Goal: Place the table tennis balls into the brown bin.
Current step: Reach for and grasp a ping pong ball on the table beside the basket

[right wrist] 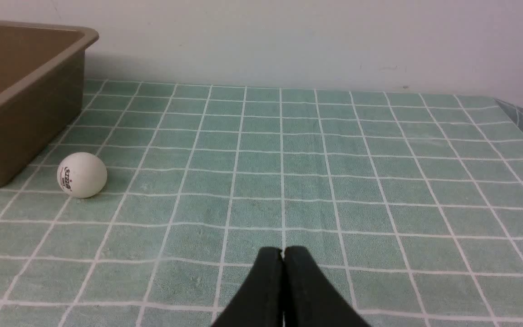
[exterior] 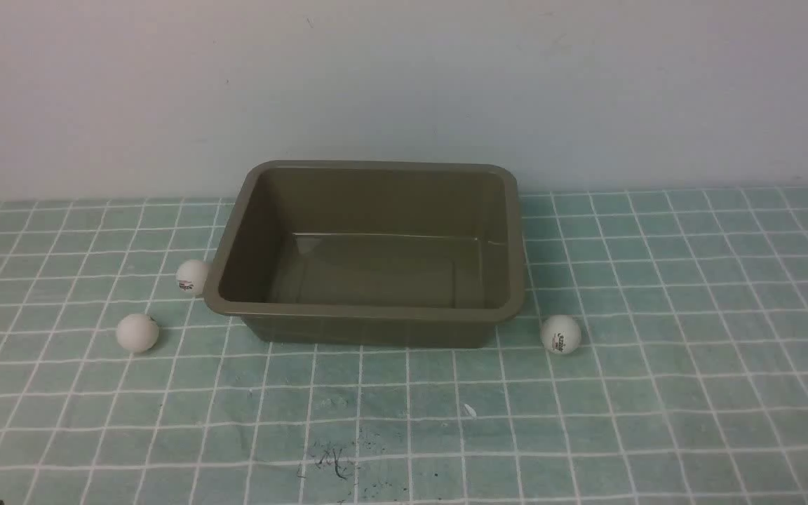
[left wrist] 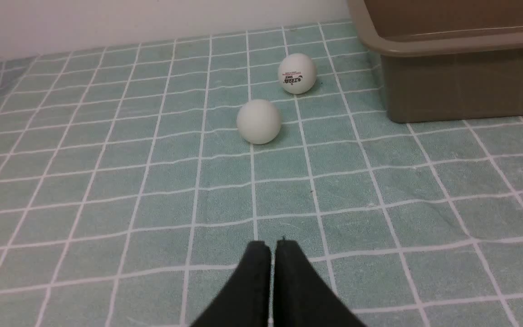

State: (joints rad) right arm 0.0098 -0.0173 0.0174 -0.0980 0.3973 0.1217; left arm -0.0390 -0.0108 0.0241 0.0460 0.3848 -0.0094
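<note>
Black left fingers (left wrist: 257,281) are pressed together with nothing in them, over the green checked worktop (left wrist: 107,181). Ahead of them we've got a plain ball (left wrist: 259,121), then a logo ball (left wrist: 297,73) closer to the brown bin (left wrist: 461,86). Our right fingers (right wrist: 266,286) are together too and empty. The third ball (right wrist: 82,175) sits ahead, off toward the bin, just beside its corner.

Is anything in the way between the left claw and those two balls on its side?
Nothing visible. Only bare cloth lies between the left gripper and the plain ball; the logo ball sits just beyond it. Getting them into the bin means only clearing its wall.
</note>
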